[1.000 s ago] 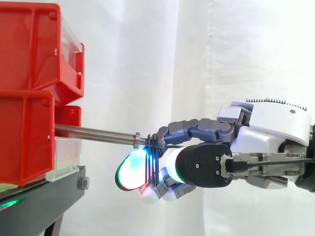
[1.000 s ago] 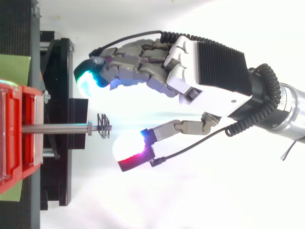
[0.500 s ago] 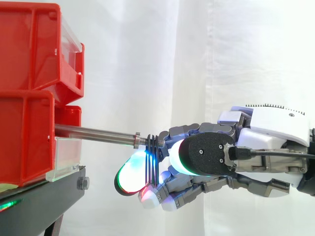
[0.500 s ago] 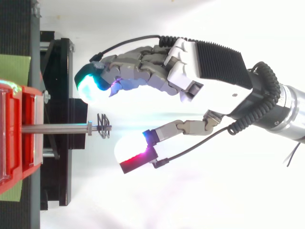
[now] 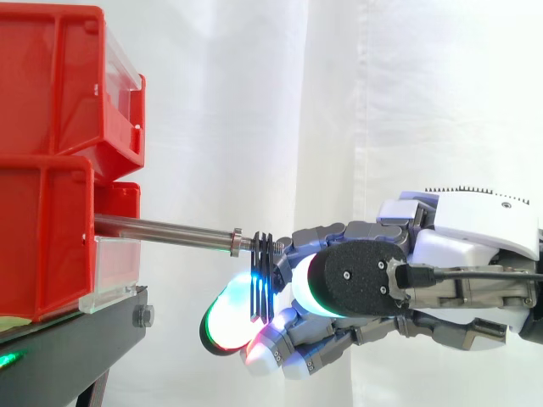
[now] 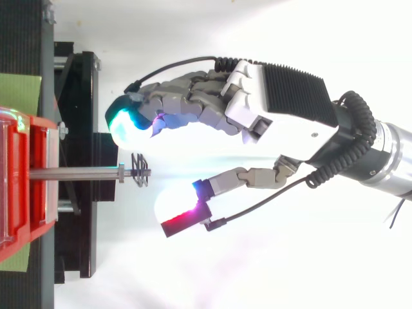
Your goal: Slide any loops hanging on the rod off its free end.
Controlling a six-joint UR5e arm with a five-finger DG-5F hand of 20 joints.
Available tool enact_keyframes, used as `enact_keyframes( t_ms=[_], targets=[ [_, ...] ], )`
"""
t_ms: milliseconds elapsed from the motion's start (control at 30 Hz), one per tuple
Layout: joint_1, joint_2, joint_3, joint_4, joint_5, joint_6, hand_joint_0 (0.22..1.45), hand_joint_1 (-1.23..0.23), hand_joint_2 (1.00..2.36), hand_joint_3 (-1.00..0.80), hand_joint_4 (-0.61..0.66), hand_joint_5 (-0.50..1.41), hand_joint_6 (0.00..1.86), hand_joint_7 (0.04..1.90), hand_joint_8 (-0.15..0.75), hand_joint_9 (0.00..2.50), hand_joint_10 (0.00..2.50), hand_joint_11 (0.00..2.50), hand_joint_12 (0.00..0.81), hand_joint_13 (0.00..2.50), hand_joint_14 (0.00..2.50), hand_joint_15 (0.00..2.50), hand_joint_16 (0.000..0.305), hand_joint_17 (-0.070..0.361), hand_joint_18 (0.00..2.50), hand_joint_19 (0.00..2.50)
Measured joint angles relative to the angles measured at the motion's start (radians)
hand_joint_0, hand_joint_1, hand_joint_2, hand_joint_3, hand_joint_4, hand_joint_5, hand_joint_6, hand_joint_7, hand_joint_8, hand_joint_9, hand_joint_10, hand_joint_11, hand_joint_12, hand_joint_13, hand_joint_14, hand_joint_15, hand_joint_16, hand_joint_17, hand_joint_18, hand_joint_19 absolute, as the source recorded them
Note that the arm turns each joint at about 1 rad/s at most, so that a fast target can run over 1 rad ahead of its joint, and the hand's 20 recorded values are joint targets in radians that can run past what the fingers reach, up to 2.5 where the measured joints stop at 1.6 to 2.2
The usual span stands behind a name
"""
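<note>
A metal rod (image 5: 161, 231) sticks out of the red bins (image 5: 51, 85) toward the right. Several thin black loops (image 5: 261, 254) hang bunched at its free end, just past a small collar; from above the loops (image 6: 140, 177) sit at the rod's tip (image 6: 74, 173). My hand (image 5: 475, 229) comes in from the right and straddles the loops. In the top view the hand (image 6: 283, 103) has its curved fingers (image 6: 125, 122) on one side of the loops and its thumb (image 6: 180, 212) on the other, with gaps on both sides. It holds nothing.
The red bins are stacked on a black stand (image 5: 68, 348) at the left. A clear plastic front panel (image 5: 114, 267) sits under the rod's base. A white curtain (image 5: 339, 102) hangs behind.
The hand has turned a little and its fingers have drawn slightly nearer the rod's end. The loops hang in the same place.
</note>
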Motion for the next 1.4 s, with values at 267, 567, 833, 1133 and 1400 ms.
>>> enact_keyframes(
  t_ms=[267, 567, 833, 1133, 1400],
  targets=[
    [0.0, 0.0, 0.0, -0.012, -0.004, 0.0, 0.51, -0.6, 1.0, -0.5, 0.25, -0.14, 0.5, 0.9, 0.279, 0.75, 0.01, 0.34, 0.379, 0.55, 0.01, 0.27, 0.054, 0.122, 0.59, 0.36],
    [0.001, -0.029, 0.018, -0.001, -0.008, 0.014, 0.51, -0.6, 1.0, -0.5, 0.25, -0.14, 0.5, 0.9, 0.279, 0.75, 0.01, 0.33, 0.38, 0.55, 0.01, 0.27, 0.054, 0.122, 0.59, 0.37],
    [-0.006, -0.04, 0.042, -0.012, -0.031, 0.055, 0.53, -0.63, 1.0, -0.5, 0.24, -0.13, 0.5, 1.09, 0.278, 0.74, 0.01, 0.35, 0.374, 0.54, 0.01, 0.27, 0.053, 0.119, 0.58, 0.36],
    [-0.007, -0.041, 0.058, -0.013, -0.045, 0.059, 0.53, -0.63, 1.0, -0.5, 0.24, -0.12, 0.5, 1.18, 0.277, 0.72, 0.01, 0.35, 0.373, 0.54, 0.01, 0.28, 0.053, 0.119, 0.59, 0.37],
    [-0.005, -0.041, 0.059, -0.011, -0.047, 0.058, 0.54, -0.63, 1.0, -0.49, 0.21, -0.12, 0.53, 1.25, 0.276, 0.74, 0.01, 0.36, 0.372, 0.55, 0.01, 0.28, 0.052, 0.117, 0.59, 0.37]
  ],
)
